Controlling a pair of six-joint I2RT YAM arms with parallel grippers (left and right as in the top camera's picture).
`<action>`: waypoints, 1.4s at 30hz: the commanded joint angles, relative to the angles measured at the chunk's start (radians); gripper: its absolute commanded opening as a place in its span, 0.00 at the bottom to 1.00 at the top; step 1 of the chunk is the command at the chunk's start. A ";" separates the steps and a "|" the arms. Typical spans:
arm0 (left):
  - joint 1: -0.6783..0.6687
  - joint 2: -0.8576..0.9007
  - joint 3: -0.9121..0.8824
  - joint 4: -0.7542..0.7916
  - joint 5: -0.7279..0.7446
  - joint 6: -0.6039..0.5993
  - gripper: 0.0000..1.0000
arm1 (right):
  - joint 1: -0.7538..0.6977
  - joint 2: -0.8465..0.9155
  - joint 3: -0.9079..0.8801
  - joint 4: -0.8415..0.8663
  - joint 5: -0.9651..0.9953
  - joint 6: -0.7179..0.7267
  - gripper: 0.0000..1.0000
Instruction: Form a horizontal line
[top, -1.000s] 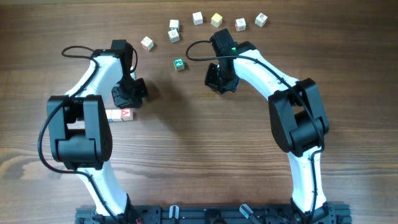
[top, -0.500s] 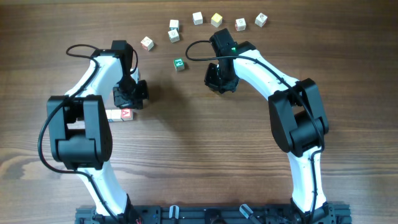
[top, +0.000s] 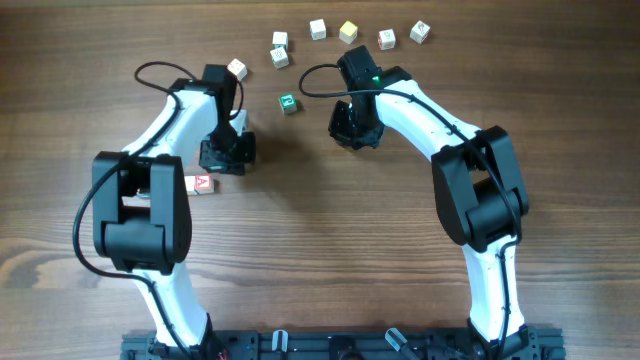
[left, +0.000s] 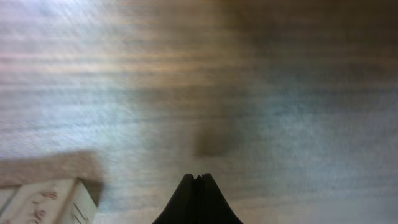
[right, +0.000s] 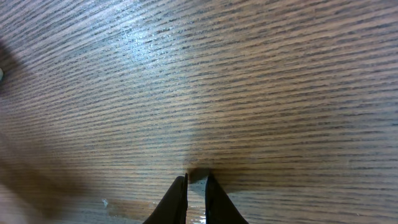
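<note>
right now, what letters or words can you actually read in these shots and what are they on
"A", in red: end cube of the horizontal line, overhead view.
Green-faced cube: white mark, too small to read.
Loose whitish cubes along the top: marks too small.
Cube in the left wrist view: reddish marks, blurred.

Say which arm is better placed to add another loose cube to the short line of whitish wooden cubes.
Left, probably: the shut left gripper hangs close to that line, while the right gripper is farther away.
</note>
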 joint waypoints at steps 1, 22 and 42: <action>-0.010 0.011 0.001 -0.067 -0.103 0.022 0.04 | -0.002 0.094 -0.068 -0.013 0.108 -0.026 0.12; -0.009 0.011 0.000 -0.149 -0.249 0.021 0.04 | -0.002 0.094 -0.068 -0.012 0.114 -0.027 0.12; -0.009 0.011 0.000 -0.150 -0.307 0.021 0.04 | -0.002 0.094 -0.068 -0.011 0.114 -0.027 0.12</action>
